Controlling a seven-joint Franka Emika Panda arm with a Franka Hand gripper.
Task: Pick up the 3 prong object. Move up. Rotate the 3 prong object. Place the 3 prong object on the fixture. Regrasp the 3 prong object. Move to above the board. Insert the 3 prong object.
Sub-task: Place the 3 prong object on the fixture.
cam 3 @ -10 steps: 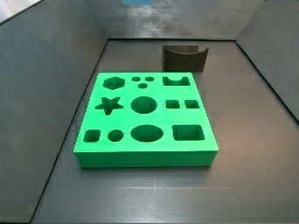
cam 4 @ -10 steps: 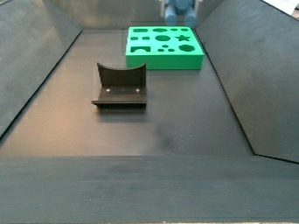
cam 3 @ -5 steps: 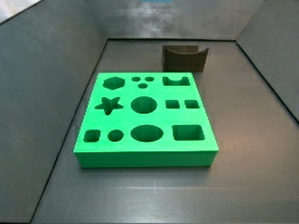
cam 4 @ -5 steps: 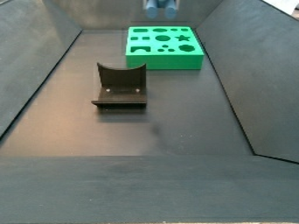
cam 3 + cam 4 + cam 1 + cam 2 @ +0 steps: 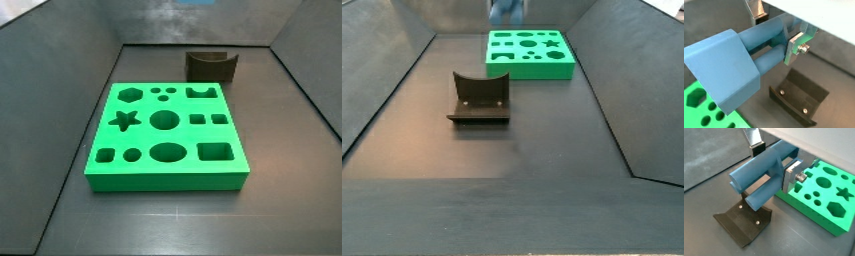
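Clamped on the 3 prong object (image 5: 763, 172), the gripper (image 5: 774, 159) hangs high above the floor, the piece's long axis jutting sideways from the fingers (image 5: 795, 44), with the fixture (image 5: 744, 222) directly below it.

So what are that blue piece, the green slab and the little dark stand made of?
The 3 prong object, held in the tool above the floor, looks like matte blue plastic, possibly printed. The board seems to be bright green plastic or foam with cleanly cut holes. The fixture appears to be dark plastic or metal; screws show in its base.
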